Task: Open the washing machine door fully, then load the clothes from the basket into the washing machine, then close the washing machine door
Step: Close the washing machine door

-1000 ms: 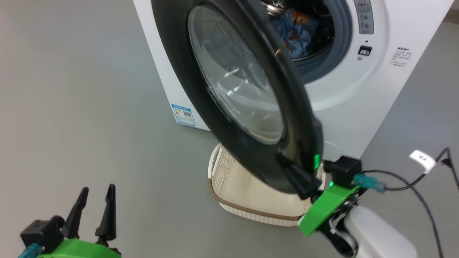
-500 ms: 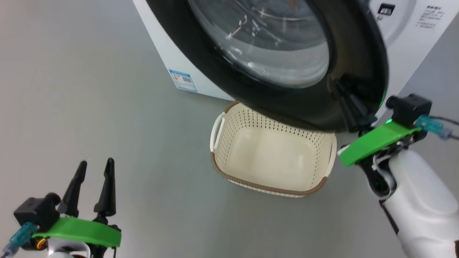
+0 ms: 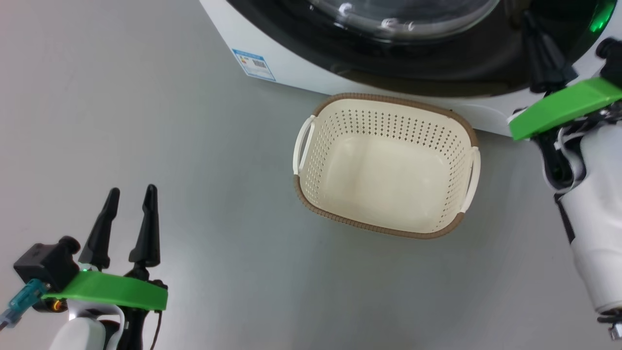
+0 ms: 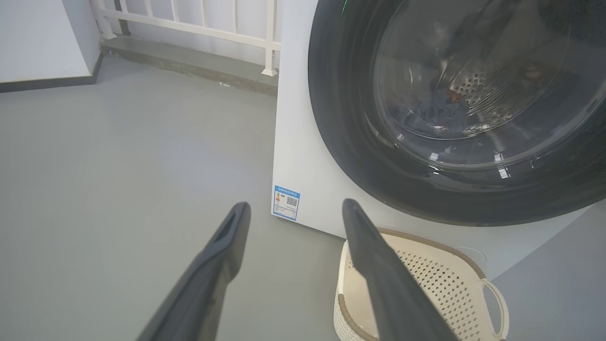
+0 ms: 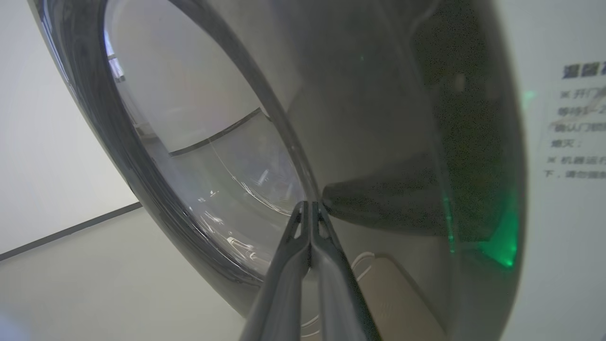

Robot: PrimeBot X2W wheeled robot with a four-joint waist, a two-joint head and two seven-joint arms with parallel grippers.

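Two pincers: the right pincer (image 5: 310, 204), shut and empty, presses the glossy rim of the washing machine door (image 3: 437, 73), nearly closed on the clothes (image 4: 440, 111) inside; rigid and probably slippery, it suits a push at its free edge. The left pincer (image 3: 132, 188) gapes empty; the empty basket (image 3: 379, 97) stands below, seemingly clear.

Grey floor (image 4: 118, 156), white wall (image 4: 38, 38) (railing (image 4: 270, 38) beyond)

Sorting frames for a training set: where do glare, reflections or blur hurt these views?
Head view: sharp, evenly lit, small white glints on the glass of the washing machine door. Left wrist view: the glass dims the clothes behind it; the left end effector looks soft. Right wrist view: grainy dark rim, a green glow mirrored on it, blurred label text.
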